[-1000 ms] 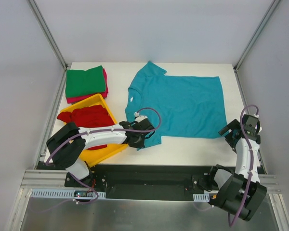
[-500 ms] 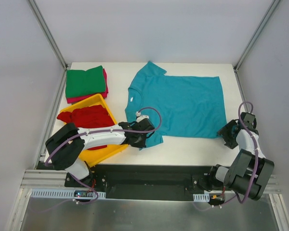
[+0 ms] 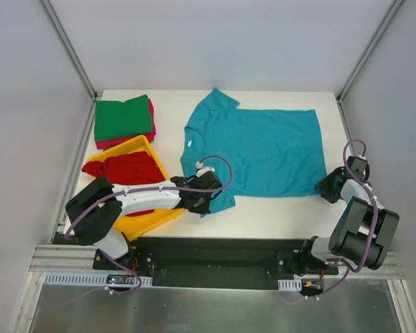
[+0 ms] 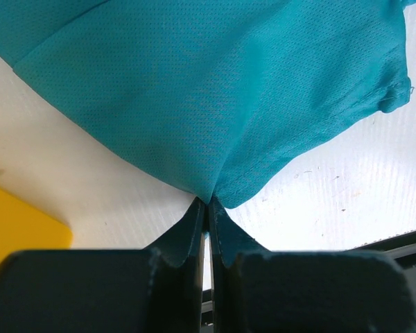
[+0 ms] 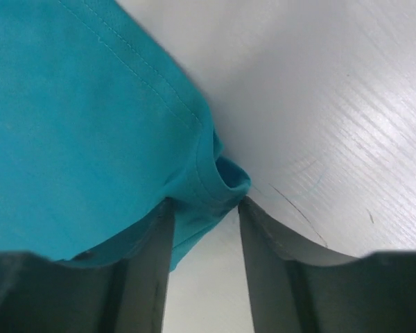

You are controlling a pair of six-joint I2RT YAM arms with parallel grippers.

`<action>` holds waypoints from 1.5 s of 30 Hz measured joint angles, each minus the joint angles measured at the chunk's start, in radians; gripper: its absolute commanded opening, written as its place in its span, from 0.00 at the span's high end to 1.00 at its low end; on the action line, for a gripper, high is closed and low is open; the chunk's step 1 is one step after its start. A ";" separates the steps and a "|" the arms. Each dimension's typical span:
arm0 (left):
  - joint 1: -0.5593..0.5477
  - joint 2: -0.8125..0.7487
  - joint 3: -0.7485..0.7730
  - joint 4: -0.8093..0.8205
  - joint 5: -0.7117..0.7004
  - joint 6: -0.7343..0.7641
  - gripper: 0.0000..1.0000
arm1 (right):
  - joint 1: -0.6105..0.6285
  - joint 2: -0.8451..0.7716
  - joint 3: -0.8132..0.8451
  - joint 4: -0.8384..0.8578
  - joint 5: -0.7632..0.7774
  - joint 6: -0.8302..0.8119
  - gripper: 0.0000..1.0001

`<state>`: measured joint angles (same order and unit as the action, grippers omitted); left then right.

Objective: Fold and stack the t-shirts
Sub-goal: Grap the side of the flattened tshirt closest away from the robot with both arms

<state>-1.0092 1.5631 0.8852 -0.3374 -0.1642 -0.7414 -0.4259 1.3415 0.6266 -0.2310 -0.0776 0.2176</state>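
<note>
Teal t-shirt (image 3: 260, 149) is flat on the table (image 3: 277, 208), centre out to 3 o'clock, collar toward 9.

Left arm (image 3: 145, 196) lies low, reaching from its base at 7 o'clock across toward 3. Left gripper (image 3: 206, 199) sits at the shirt's near corner, about 6 o'clock. In the wrist view its fingers (image 4: 191, 229) are pressed together, pinching a small peak of teal cloth at the tips. The fabric fans away from them.

Right arm (image 3: 360, 225) is folded tight over its base at 5 o'clock, wrist turned toward 10. Right gripper (image 3: 331, 187) is at the shirt's near hem corner, 4 o'clock. In its wrist view the fingers (image 5: 149, 257) are spread, with the bunched hem corner in the gap. Contact with either finger is hard to call.

From above, both grippers cover the corners they're on.

The left arm crosses the yellow tray (image 3: 156, 220) at 8 o'clock, hiding part of the red t-shirts (image 3: 125, 168) inside.

Green t-shirt (image 3: 123, 118) lies folded at 10 o'clock on the pink t-shirt (image 3: 109, 144), which shows only an edge.
</note>
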 measured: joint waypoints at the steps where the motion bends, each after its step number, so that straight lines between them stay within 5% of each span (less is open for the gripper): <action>1: 0.000 0.000 0.000 0.000 0.000 0.000 1.00 | 0.000 0.008 0.003 0.007 -0.003 0.001 0.65; 9: 0.000 0.000 0.000 0.001 0.000 0.001 1.00 | 0.000 -0.011 -0.013 -0.021 0.002 0.000 0.99; 34: -0.050 -0.278 -0.115 -0.003 0.070 -0.018 1.00 | 0.000 -0.358 -0.014 -0.336 0.111 -0.080 0.99; 45: 0.046 -0.146 0.118 -0.036 0.082 0.024 1.00 | 0.000 -0.262 0.081 -0.398 0.072 -0.115 0.99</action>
<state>-0.9630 1.4170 1.0035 -0.3737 -0.0826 -0.7174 -0.4259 1.0798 0.7074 -0.6289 -0.0055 0.1028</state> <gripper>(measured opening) 0.006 0.012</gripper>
